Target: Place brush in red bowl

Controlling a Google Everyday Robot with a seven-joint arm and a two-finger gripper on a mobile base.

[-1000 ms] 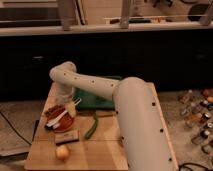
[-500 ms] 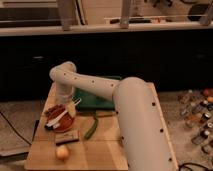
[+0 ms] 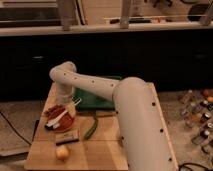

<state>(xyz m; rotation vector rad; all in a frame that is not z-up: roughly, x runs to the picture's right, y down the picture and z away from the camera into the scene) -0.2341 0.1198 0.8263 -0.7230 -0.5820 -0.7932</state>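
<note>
The red bowl (image 3: pixel 56 113) sits on the left part of the wooden table (image 3: pixel 107 145). The brush (image 3: pixel 60 118), a pale stick with a dark end at its lower left, lies slanted across the bowl. My gripper (image 3: pixel 70 107) hangs down from the white arm (image 3: pixel 95 87), right over the bowl's right rim and at the brush's upper end. I cannot tell whether it touches the brush.
A dark green tray (image 3: pixel 97 97) stands behind the bowl. A long green vegetable (image 3: pixel 91 129), a brown block (image 3: pixel 66 136) and a yellowish round fruit (image 3: pixel 61 152) lie in front. Bottles (image 3: pixel 200 112) stand off the table at the right.
</note>
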